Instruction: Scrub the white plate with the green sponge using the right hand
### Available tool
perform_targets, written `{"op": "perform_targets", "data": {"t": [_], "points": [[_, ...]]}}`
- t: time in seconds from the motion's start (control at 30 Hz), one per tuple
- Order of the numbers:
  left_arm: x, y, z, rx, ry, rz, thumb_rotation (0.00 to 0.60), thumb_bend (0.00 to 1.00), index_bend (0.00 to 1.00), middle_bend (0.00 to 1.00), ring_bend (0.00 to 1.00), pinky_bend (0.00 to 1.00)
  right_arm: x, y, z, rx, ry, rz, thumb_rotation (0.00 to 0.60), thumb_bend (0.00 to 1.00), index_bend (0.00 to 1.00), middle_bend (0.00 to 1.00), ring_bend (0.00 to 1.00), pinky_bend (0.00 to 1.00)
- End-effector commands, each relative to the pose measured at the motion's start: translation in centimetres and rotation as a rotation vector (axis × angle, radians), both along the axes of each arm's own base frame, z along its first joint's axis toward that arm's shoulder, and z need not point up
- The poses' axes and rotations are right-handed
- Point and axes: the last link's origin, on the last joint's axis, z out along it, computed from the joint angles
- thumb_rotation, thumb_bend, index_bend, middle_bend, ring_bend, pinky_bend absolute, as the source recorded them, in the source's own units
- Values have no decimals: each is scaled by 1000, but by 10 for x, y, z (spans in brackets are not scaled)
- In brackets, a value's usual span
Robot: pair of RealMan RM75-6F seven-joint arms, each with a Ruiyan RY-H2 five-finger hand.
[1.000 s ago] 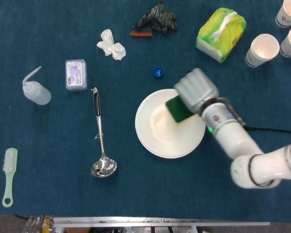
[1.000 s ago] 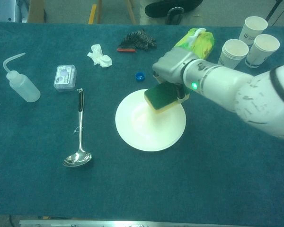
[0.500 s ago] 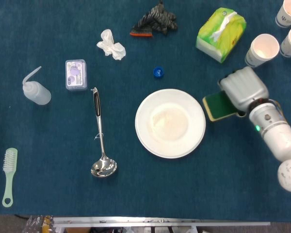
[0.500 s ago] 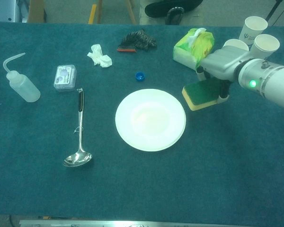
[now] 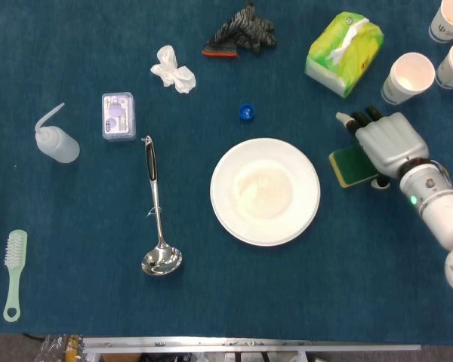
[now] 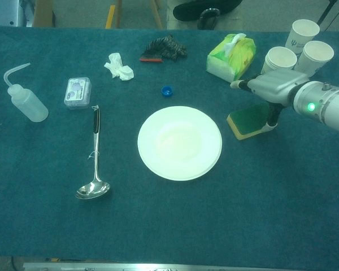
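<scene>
Sponge (image 5: 350, 166) has been carried off the plate (image 5: 265, 191) and set on the bench (image 5: 75, 286), just right of the rim. Right hand (image 5: 389, 142) is seen above it, fingers (image 5: 355, 119) spread and extended, thumb apparently at the sponge's near edge; no firm hold is evident. Plate lies left of the fingers. Left hand is not seen.

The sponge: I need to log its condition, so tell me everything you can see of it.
The sponge is a flat block, dark green on top with a yellow layer beneath. It lies on the blue cloth just right of the white plate, apart from it. The right hand is over it, fingers stretched out; the thumb reaches down beside it.
</scene>
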Motion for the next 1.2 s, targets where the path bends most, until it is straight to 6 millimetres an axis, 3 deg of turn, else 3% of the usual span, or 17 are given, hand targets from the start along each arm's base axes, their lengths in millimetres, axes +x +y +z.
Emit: {"op": "perform_targets", "data": {"t": [0.03,0.27,0.6,0.87,1.2], "points": [[-1,2,2,3,4,-1,600,400,170,161,135,126,-3,2,13,-54,-107,-8,600,49,0,60,31,356],[0,13,4,23,8,-19,600,400,170,162,135,126,-27,17,60,-265,-216,-11,600,50,0,61,30,356],[12,25,-4,22,6,-79,600,400,170,164,134,126,-79,62,117,-515,-218,-48,600,50,0,68,30,356],[27,24,-11,35,-2,-124,600,400,170,167,128,126,-109,109,148,-671,-220,-95,600,49,0,68,30,356],[39,18,-15,39,-8,-156,600,400,170,171,126,110,-119,149,166,-740,-243,-106,600,49,0,68,30,356]]}}
